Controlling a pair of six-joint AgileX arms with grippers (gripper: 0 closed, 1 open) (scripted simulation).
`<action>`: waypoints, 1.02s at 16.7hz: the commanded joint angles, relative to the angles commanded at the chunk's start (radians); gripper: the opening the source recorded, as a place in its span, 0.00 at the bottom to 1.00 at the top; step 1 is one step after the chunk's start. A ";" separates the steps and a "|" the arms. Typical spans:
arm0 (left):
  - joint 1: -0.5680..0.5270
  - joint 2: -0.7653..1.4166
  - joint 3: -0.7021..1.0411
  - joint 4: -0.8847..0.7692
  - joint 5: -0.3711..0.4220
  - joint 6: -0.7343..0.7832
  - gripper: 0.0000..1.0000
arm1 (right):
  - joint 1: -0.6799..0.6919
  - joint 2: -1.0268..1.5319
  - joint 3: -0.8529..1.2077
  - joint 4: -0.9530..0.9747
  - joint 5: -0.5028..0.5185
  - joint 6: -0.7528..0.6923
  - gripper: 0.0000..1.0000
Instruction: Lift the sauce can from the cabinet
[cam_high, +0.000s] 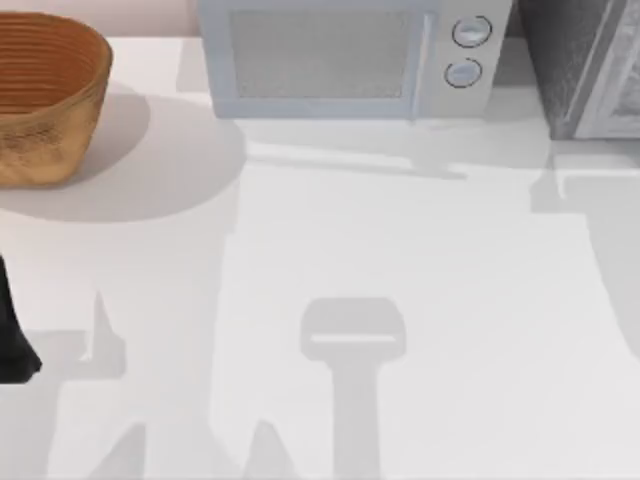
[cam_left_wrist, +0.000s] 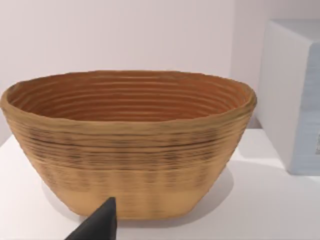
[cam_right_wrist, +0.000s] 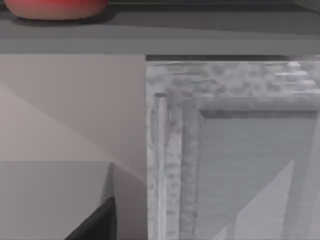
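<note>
The cabinet (cam_high: 585, 65) stands at the table's back right corner, dark grey and speckled, with a paler framed front panel (cam_right_wrist: 235, 150) close before the right wrist camera. A red rounded object (cam_right_wrist: 55, 7), likely the sauce can, rests on a dark ledge above that panel, cut off by the picture's edge. A dark part of my right gripper (cam_right_wrist: 97, 225) shows low in the right wrist view, short of the cabinet front. My left arm (cam_high: 15, 340) is parked at the table's left edge, and a dark part of my left gripper (cam_left_wrist: 100, 225) points at the basket.
A big woven basket (cam_high: 40, 95) sits at the back left of the table. The light grey microwave (cam_high: 345, 55) with two round knobs stands at the back middle, just left of the cabinet. Arm shadows fall across the white tabletop (cam_high: 420, 250).
</note>
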 joint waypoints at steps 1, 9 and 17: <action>0.000 0.000 0.000 0.000 0.000 0.000 1.00 | 0.009 0.069 0.093 -0.023 0.010 0.001 1.00; 0.000 0.000 0.000 0.000 0.000 0.000 1.00 | 0.062 0.432 0.590 -0.137 0.062 0.003 1.00; 0.000 0.000 0.000 0.000 0.000 0.000 1.00 | 0.078 0.466 0.627 -0.139 0.079 0.004 1.00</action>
